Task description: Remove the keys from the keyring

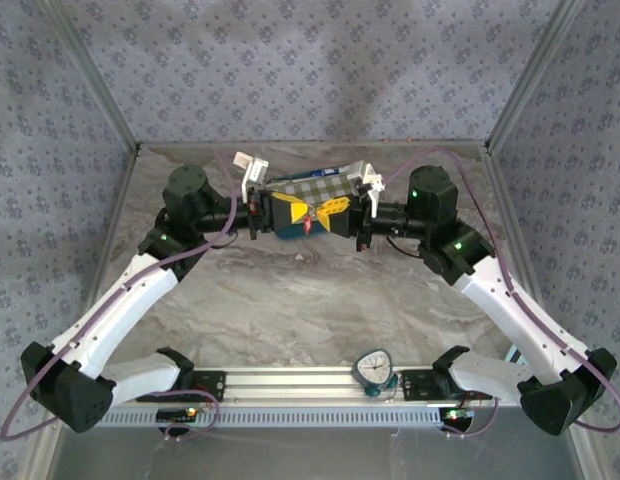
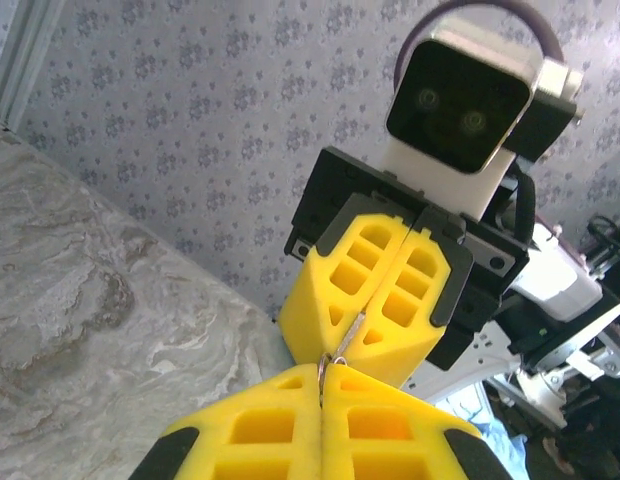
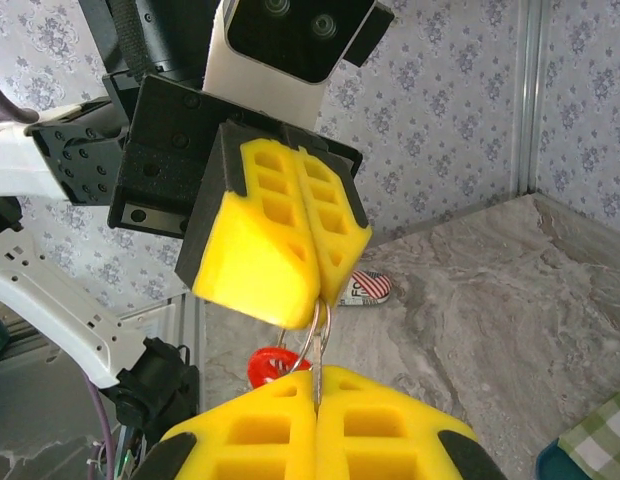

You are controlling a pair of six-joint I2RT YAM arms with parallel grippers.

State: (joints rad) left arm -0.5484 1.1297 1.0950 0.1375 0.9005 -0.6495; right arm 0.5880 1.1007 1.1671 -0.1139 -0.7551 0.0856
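Both grippers meet in mid-air above the middle of the table. My left gripper [image 1: 302, 213] [image 2: 323, 375] [image 3: 320, 305] is shut on the thin metal keyring [image 2: 322, 366] [image 3: 318, 326]. Facing it tip to tip, my right gripper [image 1: 320, 214] [image 3: 316, 378] [image 2: 352, 345] is shut on the blade of a key [image 2: 351, 331] [image 3: 317, 371] that hangs on the ring. A key with a red head [image 3: 268, 366] [image 1: 308, 227] dangles from the ring below the fingers. Much of the ring and the held key is hidden inside the yellow fingers [image 3: 260, 255].
A key head with a stars-and-stripes pattern [image 3: 365, 288] hangs beside the fingers of the grippers. A blue box with a checked cloth [image 1: 315, 188] [image 3: 590, 440] stands just behind them. A small round clock [image 1: 373, 368] sits on the front rail between the arm bases.
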